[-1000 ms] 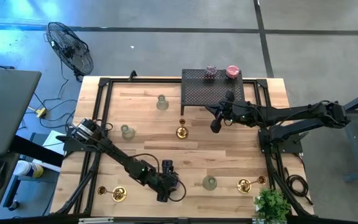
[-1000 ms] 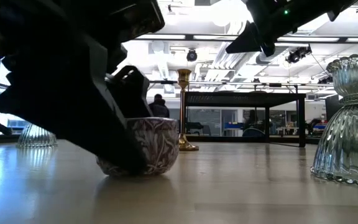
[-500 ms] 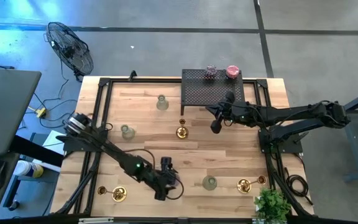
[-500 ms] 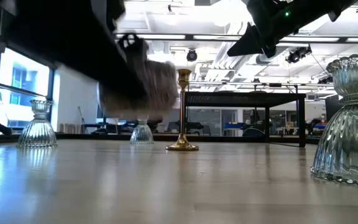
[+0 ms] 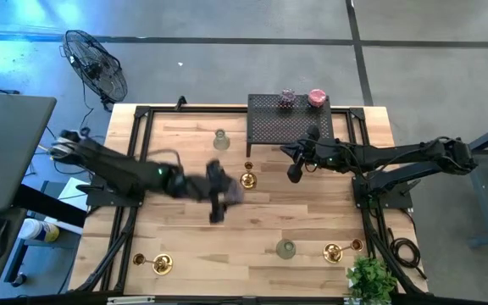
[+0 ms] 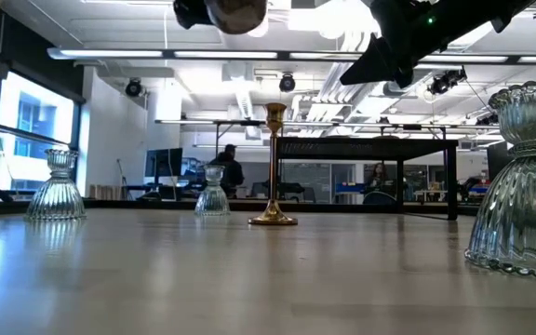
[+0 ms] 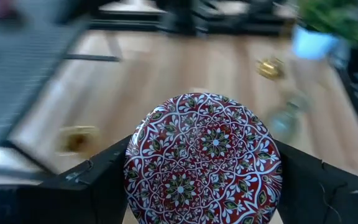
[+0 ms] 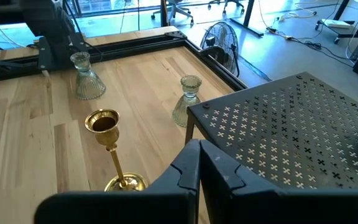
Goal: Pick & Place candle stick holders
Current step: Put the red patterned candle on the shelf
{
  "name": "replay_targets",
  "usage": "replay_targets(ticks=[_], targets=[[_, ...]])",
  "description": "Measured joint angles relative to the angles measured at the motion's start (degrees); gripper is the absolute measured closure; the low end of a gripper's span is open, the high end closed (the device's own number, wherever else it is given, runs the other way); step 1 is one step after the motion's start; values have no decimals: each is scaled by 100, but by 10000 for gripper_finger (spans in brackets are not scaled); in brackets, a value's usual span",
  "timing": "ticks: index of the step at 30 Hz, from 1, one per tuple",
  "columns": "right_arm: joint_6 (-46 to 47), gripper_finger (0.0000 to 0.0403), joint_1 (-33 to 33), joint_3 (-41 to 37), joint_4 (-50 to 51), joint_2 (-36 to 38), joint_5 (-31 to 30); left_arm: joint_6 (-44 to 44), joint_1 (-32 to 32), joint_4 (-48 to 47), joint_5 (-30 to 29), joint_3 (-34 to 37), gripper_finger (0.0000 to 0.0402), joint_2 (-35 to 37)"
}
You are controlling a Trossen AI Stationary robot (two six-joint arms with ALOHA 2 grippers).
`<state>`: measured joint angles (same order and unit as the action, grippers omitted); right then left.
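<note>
Your left gripper [image 5: 219, 193] is above the middle of the table [image 5: 312, 229], and its fingers [image 7: 98, 177] are clamped on either side of a squat patterned cup [image 7: 204, 158] with a red, white and green floral design; in the low view that cup [image 6: 235, 11] hangs well above the tabletop, though the overhead picture is smeared there, so its exact spot is hard to fix. Your right gripper [image 5: 293, 172] hovers just in front of the black perforated rack [image 5: 288, 127], fingertips pressed together with nothing between them, as the right wrist view shows [image 8: 199, 155]. On the rack's far edge sit a purple cup [image 5: 287, 97] and a pink cup [image 5: 316, 97], side by side. A brass holder [image 5: 247, 179] stands upright near the table's centre, just beside your left gripper. A clear glass holder [image 5: 220, 140] stands toward the far side, left of the rack, and another glass holder [image 5: 285, 249] stands near the front edge. Two more brass holders stand near the front: one at the left [image 5: 161, 263], one at the right [image 5: 334, 252]. The small plant [image 5: 369, 278] sits at the front right corner.
</note>
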<state>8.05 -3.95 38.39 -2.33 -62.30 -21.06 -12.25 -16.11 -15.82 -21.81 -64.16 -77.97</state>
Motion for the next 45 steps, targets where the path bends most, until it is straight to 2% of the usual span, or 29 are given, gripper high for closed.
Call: replay_targets(ticks=[4,8,11,17,23,30,38,45], targets=[[8,403,0,0,-6,0,0,221,981,-349,95,-309,104,155],[94,403,0,0,-7,0,0,553,2013,-500,910,-888,105,-94],[101,403,0,0,-5,0,-7,753,2630,-600,1482,-1308,105,-495],[98,403,-2,0,61,0,-9,1176,3452,-761,1898,-2064,105,-1508],[98,403,-1,0,90,0,-23,1433,4049,-877,1934,-2993,105,-2543],[55,403,-2,0,107,0,-2,1503,4630,-897,2015,-3741,105,-3347],[-11,403,0,0,125,0,0,1502,4762,-787,2175,-4140,105,-3991],[-4,403,-1,0,127,0,22,1464,4854,-720,2160,-4221,105,-4140]])
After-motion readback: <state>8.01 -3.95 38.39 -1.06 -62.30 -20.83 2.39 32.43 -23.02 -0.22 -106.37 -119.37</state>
